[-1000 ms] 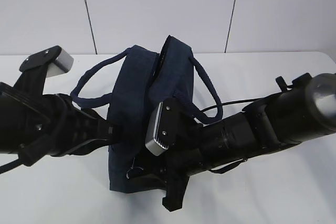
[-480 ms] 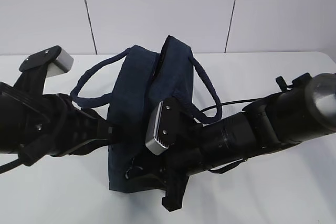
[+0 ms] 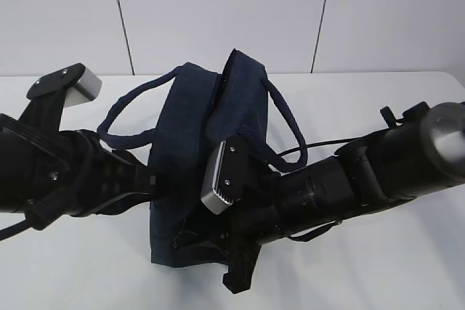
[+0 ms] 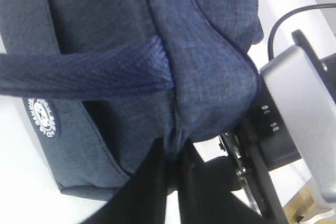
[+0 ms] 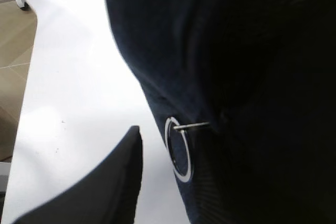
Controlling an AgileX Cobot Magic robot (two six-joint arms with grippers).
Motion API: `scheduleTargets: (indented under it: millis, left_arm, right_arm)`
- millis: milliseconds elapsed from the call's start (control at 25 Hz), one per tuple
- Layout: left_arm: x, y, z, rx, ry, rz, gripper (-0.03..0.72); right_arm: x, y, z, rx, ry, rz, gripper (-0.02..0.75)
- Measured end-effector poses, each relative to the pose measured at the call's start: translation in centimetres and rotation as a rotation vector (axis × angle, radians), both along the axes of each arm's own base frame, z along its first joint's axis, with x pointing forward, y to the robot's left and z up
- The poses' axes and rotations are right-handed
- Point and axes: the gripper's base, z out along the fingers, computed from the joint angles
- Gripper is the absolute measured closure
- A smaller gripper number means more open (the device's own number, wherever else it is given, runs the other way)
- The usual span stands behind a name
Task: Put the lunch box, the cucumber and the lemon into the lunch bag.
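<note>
Boxy woven navy lunch bag (image 3: 196, 157), round metal ring pull (image 5: 178, 149).

A white table (image 3: 407, 266) stands before a pale panelled wall (image 3: 218, 12) with dark seams.

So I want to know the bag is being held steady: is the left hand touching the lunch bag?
Touching. The left wrist view shows the left hand pinched shut on a fold of the lunch bag fabric.

Lunch bag (image 3: 196, 128) interior hidden; right fingers (image 5: 100, 187) partly cut off.
</note>
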Motion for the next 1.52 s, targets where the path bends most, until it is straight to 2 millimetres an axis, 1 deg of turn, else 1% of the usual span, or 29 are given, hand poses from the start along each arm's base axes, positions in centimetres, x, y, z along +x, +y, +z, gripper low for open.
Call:
scheduleTargets:
  millis: [160, 600, 680, 800, 840, 960, 1160, 1280, 1400, 1520]
  left_arm:
    - [0.0, 0.0, 0.0, 0.0, 0.0, 0.0, 0.681]
    - [0.0, 0.0, 0.0, 0.0, 0.0, 0.0, 0.681]
    - [0.0, 0.0, 0.0, 0.0, 0.0, 0.0, 0.681]
    - [0.0, 0.0, 0.0, 0.0, 0.0, 0.0, 0.681]
    - [0.0, 0.0, 0.0, 0.0, 0.0, 0.0, 0.681]
    - [0.0, 0.0, 0.0, 0.0, 0.0, 0.0, 0.681]
    - [0.0, 0.0, 0.0, 0.0, 0.0, 0.0, 0.681]
    - [0.0, 0.0, 0.0, 0.0, 0.0, 0.0, 0.681]
    - [0.0, 0.0, 0.0, 0.0, 0.0, 0.0, 0.681]
    - [0.0, 0.0, 0.0, 0.0, 0.0, 0.0, 0.681]
  right_arm:
    - [0.0, 0.03, -0.4, -0.003, 0.014, 0.001, 0.496]
    - [-0.01, 0.04, -0.39, -0.001, 0.016, 0.001, 0.5]
    - [0.0, 0.04, -0.38, 0.0, 0.016, 0.0, 0.531]
    - [0.01, 0.05, -0.37, 0.001, 0.017, -0.002, 0.612]
    - [0.01, 0.05, -0.37, 0.001, 0.017, -0.002, 0.628]
    - [0.01, 0.05, -0.37, 0.001, 0.017, -0.003, 0.651]
    - [0.01, 0.05, -0.37, 0.001, 0.017, -0.003, 0.659]
    - [0.02, 0.04, -0.38, 0.0, 0.017, -0.004, 0.69]
    - [0.03, 0.04, -0.37, 0.001, 0.017, -0.006, 0.747]
    - [0.05, 0.03, -0.39, -0.001, 0.017, -0.007, 0.751]
